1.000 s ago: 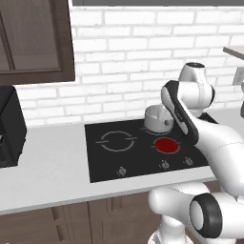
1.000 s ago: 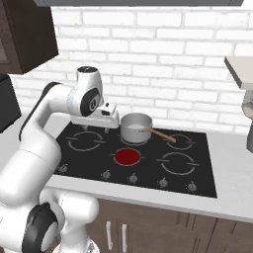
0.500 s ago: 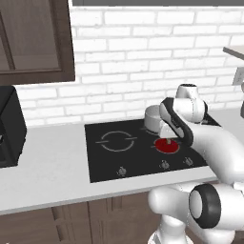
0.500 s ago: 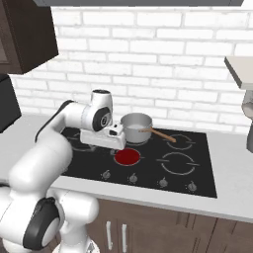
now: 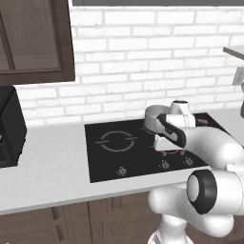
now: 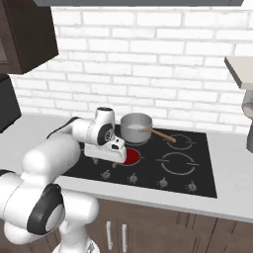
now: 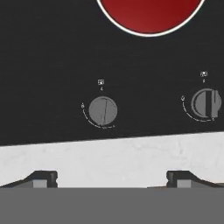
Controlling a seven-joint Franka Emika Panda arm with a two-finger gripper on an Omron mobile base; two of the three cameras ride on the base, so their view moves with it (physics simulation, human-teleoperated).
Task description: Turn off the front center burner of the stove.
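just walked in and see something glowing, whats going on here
A white robot arm has its claw low over the front edge of the flat black glass cooktop, open and touching nothing. The small round front center burner glows solid red. Two small silver knobs lie just ahead of the fingertips.

A steel pot [image 6: 136, 127] with a wooden handle [image 6: 159, 134] beside a brick wall [image 6: 148, 54]
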